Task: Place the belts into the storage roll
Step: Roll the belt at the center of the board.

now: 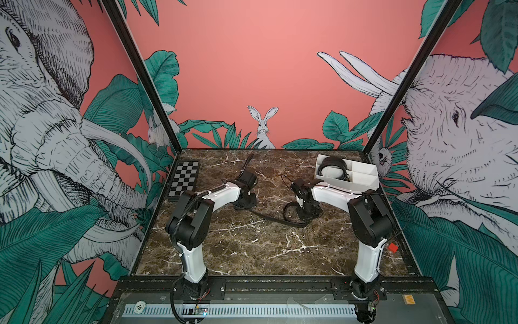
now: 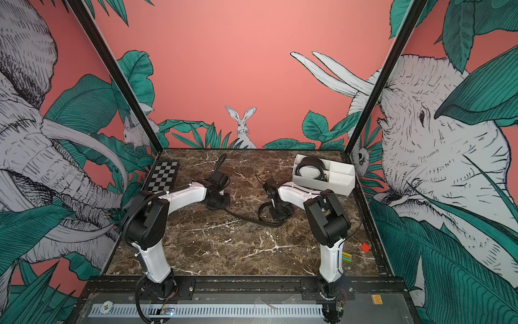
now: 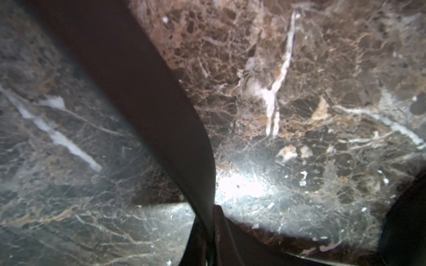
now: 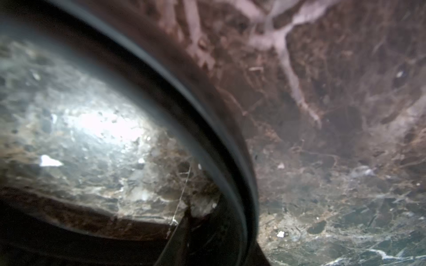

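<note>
One belt (image 1: 269, 218) (image 2: 241, 216) lies on the marble table between my two grippers and curls into an upright loop at its right end. My left gripper (image 1: 244, 203) (image 3: 208, 221) is down at the table, shut on the belt's (image 3: 143, 92) left end. My right gripper (image 1: 307, 213) (image 4: 221, 230) is down inside the loop. The belt (image 4: 239, 165) runs on edge between its fingers; the grip is too dark to judge. The storage roll (image 1: 361, 182) (image 2: 333, 188) stands at the back right, with a coiled belt (image 1: 333, 168) (image 2: 309, 168) in its left compartment.
A checkered board (image 1: 183, 179) lies at the back left. A red block (image 1: 392, 248) and a striped block (image 2: 346, 257) sit near the right arm's base. A dark strap-like thing (image 1: 248, 162) pokes up behind the left wrist; belt or cable, I cannot tell.
</note>
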`<state>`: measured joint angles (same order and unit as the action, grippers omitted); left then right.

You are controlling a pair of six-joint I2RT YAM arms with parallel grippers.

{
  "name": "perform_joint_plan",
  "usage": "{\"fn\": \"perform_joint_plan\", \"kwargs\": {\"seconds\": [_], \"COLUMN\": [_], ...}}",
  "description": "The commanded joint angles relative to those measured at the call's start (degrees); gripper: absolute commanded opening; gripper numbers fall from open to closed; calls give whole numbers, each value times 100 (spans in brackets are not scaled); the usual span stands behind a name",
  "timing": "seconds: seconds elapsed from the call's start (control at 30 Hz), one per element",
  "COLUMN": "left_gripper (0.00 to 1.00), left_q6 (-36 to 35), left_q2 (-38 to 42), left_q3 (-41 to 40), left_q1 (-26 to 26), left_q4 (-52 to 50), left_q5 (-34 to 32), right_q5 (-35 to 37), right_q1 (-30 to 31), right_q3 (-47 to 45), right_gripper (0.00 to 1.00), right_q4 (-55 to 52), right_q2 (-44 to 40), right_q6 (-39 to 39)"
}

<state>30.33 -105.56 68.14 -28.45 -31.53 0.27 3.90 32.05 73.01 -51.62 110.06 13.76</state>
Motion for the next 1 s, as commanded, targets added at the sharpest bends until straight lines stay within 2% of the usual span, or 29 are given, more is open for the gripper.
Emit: {"fn": "perform_joint_plan", "kwargs": {"seconds": [0.0, 0.53, 0.77, 0.97], "left_gripper": [0, 0, 0, 0], "left_q6": [-432, -730, -814, -1107], "left_q2": [-229, -334, -510, -1042], "left_q3": [-101, -178, 231, 1250], "left_q1": [357, 615, 616, 610], "left_q4": [-435, -337, -198, 171], "left_q5": [-1354, -1597, -1395, -927], "right_q5": [163, 379, 184, 89], "right_q1": [-1, -103, 32, 472], "right_q3": [-296, -297, -326, -436], "right_gripper": [32, 40, 26, 21], "right_q4": [-318, -437, -299, -253], "right_q2": [202, 226, 226, 180], "right_q6": [-89, -276, -305, -158]}}
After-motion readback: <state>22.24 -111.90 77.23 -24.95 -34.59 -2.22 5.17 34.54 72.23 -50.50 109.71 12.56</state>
